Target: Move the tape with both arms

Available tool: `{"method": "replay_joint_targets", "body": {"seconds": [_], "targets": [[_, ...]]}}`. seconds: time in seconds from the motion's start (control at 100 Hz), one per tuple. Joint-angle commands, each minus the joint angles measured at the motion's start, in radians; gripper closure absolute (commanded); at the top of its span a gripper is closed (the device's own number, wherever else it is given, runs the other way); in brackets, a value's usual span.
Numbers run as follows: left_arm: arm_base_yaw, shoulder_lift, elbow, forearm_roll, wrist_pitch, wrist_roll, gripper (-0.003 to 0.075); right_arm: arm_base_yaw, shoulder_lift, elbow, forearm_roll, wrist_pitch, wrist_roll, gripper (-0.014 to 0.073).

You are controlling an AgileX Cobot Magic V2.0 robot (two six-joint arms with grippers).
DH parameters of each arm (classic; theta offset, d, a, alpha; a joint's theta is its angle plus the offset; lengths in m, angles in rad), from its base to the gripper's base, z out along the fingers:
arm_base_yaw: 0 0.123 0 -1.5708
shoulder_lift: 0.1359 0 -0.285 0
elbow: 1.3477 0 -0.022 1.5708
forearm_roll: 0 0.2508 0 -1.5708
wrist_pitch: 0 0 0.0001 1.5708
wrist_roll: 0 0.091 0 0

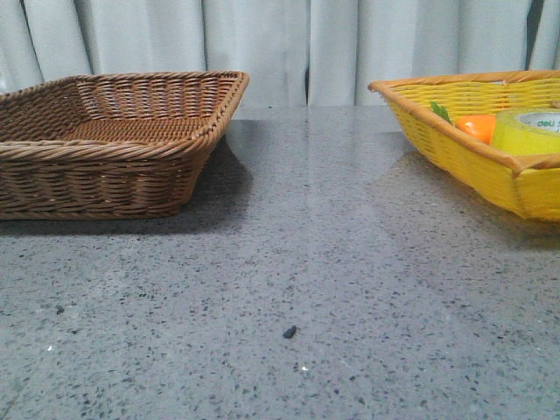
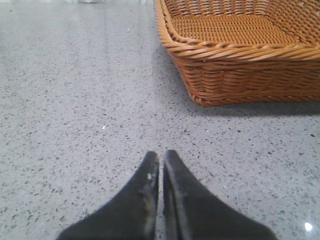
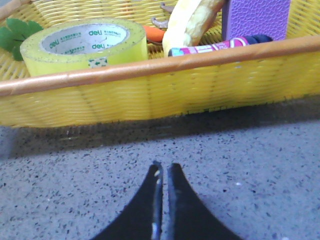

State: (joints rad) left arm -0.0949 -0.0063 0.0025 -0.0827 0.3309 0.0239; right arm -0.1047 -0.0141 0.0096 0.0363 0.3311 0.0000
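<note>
Plainly, the wide yellow translucent tape roll (image 3: pixel 85 46) lies flat inside the yellow woven basket (image 3: pixel 150 95), just beyond its rim from my clenched right claw (image 3: pixel 163 172); my left claw (image 2: pixel 161 160), also clenched, is far off.

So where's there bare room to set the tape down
The grey speckled tabletop between the brown wicker basket and the yellow woven basket is bare, as is the brown basket's floor. The yellow basket is crowded around the yellow tape roll.

Grey speckled stone table (image 1: pixel 289 262) before pale curtains (image 1: pixel 280 44).
The polished top reflected soft light; the pleated curtains hung along the far edge.
</note>
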Motion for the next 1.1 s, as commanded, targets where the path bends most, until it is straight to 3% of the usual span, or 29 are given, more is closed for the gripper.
{"method": "replay_joint_targets", "body": {"seconds": [0.0,1.09], "targets": [[0.002,-0.029,0.01,-0.011,-0.051,-0.012,0.0741,-0.003,-0.015,0.021,-0.001,-0.019,0.0,0.0668],[0.002,-0.029,0.01,0.0,-0.055,-0.012,0.0741,-0.003,-0.015,0.021,-0.001,-0.019,0.0,0.0668]]}}
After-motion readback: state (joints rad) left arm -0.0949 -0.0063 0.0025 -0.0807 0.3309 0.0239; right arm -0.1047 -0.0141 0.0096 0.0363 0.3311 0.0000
